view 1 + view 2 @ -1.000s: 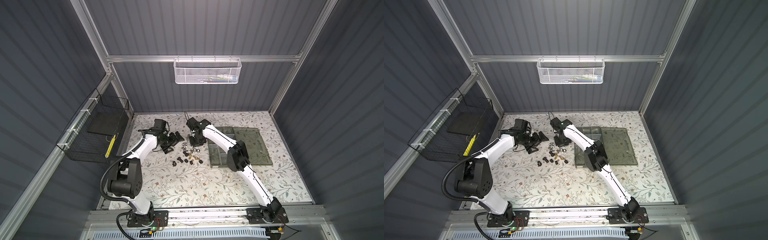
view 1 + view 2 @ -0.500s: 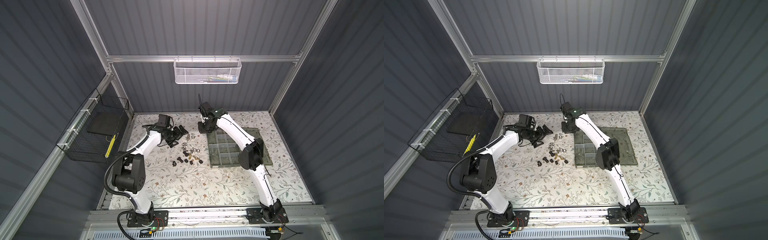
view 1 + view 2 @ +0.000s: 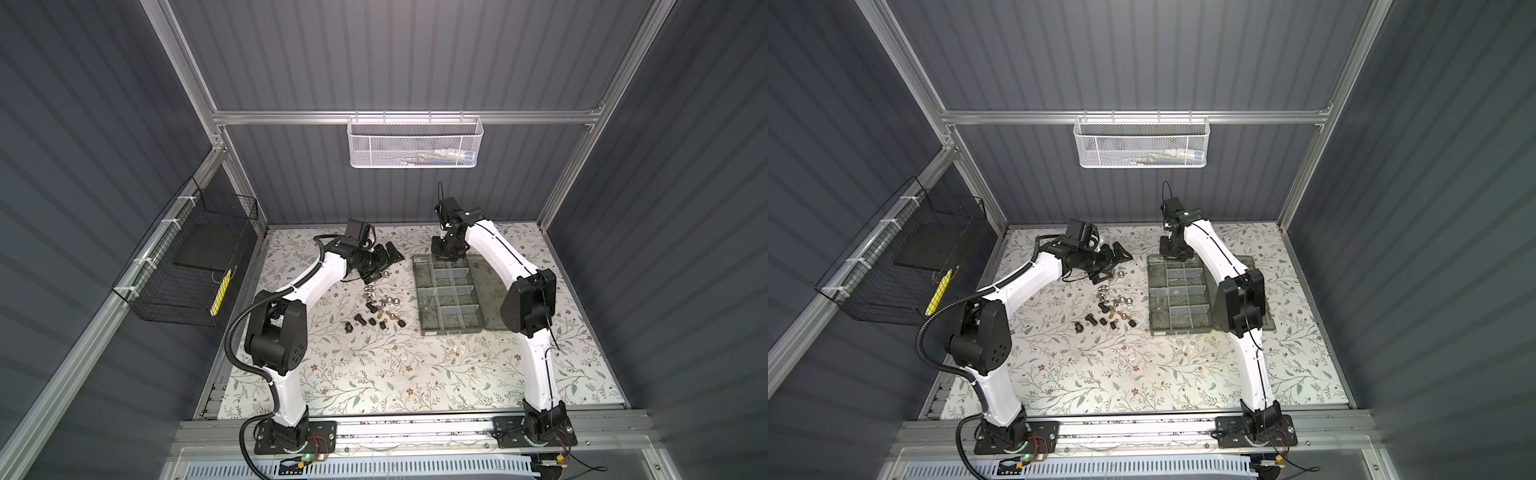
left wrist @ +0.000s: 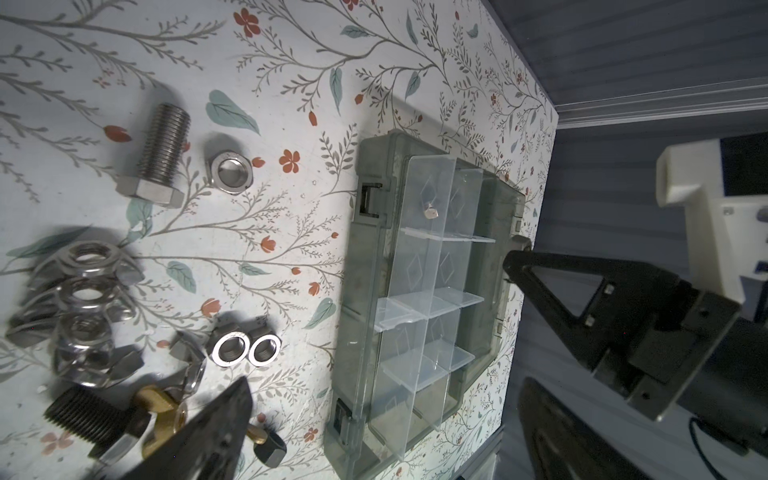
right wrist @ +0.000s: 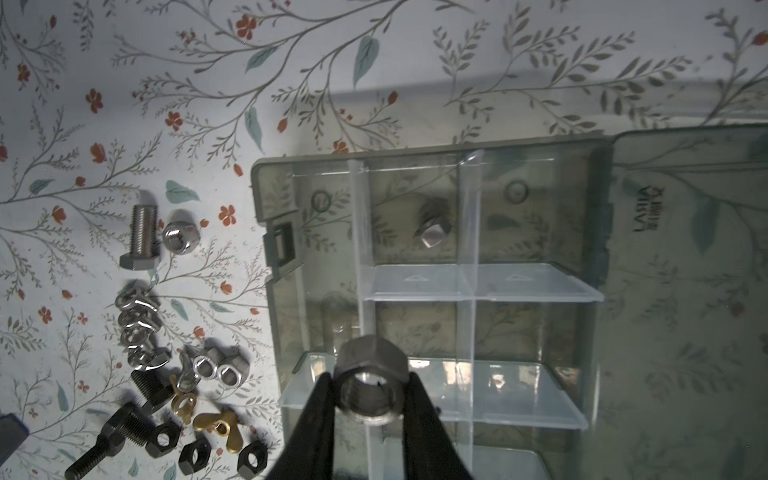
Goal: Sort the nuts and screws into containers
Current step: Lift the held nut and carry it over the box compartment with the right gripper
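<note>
OK, quick status from the side of the cell. Right fingers (image 5: pixel 316 419) are nearly closed, pinching a steel hex nut (image 5: pixel 370 361) across two opposite sides, bore facing the wrist camera. In both top views that wrist hangs over the far end of the organiser box (image 3: pixel 419 291), nut held above the compartments. Box sits open on the floral tabletop (image 3: pixel 374 374), lid (image 5: pixel 685 291) folded out flat on its right side, partly under the right arm. One silver piece (image 5: pixel 434 232) lies in a compartment of the far-end row, between two clear dividers; can't tell if it's a bolt or a nut.

Left fingers (image 4: pixel 212 432) are spread as wide as they go, nothing between them, well above the tabletop just beside the far end of the loose pile (image 3: pixel 376 307). Pile lies left of the box, apart from it.
- Far side: silver bolt (image 4: pixel 162 153) on its side, domed nut (image 4: pixel 228 172) just beside it.
- Next: clump of flared silver nuts (image 4: pixel 87 291) touching one another, and two plain silver nuts (image 4: pixel 245 349) side by side.
- Near side: brass wing nuts (image 5: pixel 218 422), black screws (image 5: pixel 104 444) and black nuts (image 5: pixel 191 455), loosely scattered.

White mesh basket (image 3: pixel 413 145) hangs on the back wall and black wire basket (image 3: pixel 178 291) on the left wall, both well apart from the work.
</note>
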`<state>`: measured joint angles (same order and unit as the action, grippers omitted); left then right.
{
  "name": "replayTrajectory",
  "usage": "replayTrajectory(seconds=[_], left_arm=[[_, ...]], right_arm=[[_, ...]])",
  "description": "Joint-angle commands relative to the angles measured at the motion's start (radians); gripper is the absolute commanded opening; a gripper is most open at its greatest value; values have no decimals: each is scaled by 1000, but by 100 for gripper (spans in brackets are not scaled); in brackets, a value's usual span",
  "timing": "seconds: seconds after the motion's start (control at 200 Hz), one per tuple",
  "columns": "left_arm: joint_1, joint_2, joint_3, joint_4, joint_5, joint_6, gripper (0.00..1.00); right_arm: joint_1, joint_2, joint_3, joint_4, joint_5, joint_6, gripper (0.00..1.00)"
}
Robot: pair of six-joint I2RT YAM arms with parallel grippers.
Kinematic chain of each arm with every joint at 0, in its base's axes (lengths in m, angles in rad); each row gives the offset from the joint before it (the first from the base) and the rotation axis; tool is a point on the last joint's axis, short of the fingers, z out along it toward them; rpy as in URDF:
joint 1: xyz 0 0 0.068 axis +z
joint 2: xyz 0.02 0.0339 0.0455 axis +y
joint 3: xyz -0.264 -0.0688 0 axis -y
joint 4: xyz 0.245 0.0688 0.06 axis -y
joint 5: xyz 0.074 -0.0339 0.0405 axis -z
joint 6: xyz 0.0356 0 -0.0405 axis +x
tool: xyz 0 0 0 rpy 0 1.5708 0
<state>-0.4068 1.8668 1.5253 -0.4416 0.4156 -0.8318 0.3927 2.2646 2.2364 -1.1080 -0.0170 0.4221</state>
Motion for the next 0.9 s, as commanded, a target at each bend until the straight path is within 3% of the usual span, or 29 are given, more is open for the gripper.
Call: replayTrajectory(seconds=[0.0, 0.585, 0.896], left_arm=[[2, 7, 32, -26, -6, 13, 100], [2, -11, 40, -79, -23, 49, 100], [3, -31, 35, -108, -46, 75, 100]], right_arm=[[-22, 13, 2, 16, 9, 6, 22], [-41, 164, 32, 68, -26, 32, 24], [-42, 228, 59, 53, -39, 43, 31]])
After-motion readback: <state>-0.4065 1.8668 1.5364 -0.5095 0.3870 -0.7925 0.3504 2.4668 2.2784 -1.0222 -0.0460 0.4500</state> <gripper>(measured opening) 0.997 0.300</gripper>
